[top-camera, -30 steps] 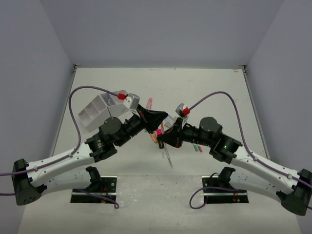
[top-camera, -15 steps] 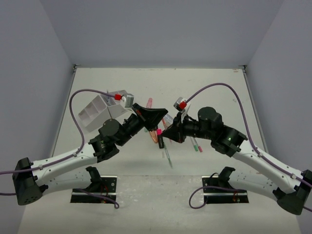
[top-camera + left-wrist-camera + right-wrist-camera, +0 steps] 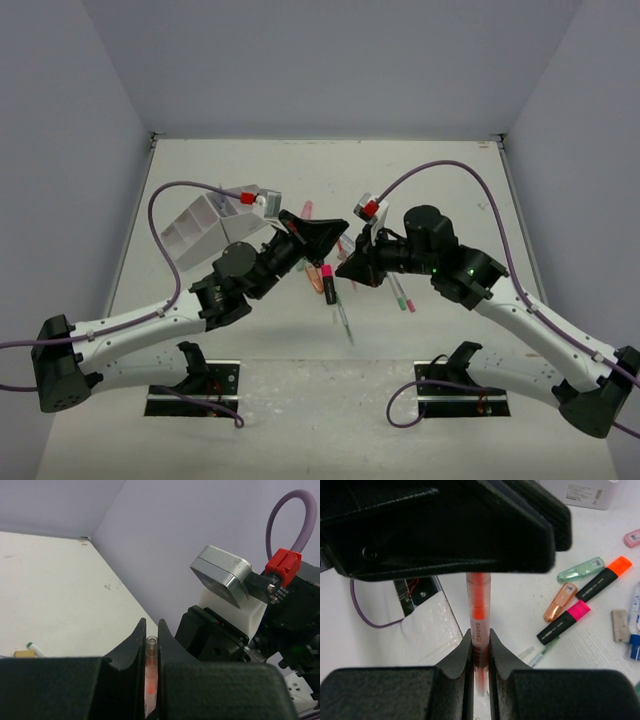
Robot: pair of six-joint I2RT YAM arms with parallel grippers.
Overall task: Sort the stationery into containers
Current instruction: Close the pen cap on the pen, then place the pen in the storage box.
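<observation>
Above table (image 3: 250, 170), pen (image 3: 478, 611) seemingly upright.

A pale off-white matte worktop (image 3: 420, 180) is lying flat across the whole scene. Plain lilac-grey panels are closing it in on three sides: a back wall (image 3: 330, 60), a left side wall (image 3: 60, 200) and a right side wall (image 3: 590, 180). A small dark corner fitting (image 3: 153, 141) is sitting at the far left – a second corner fitting (image 3: 497, 142) is sitting at the far right. In the left wrist view, faint dark specks (image 3: 107, 586) are showing on the worktop, near the foot of a wall.
</observation>
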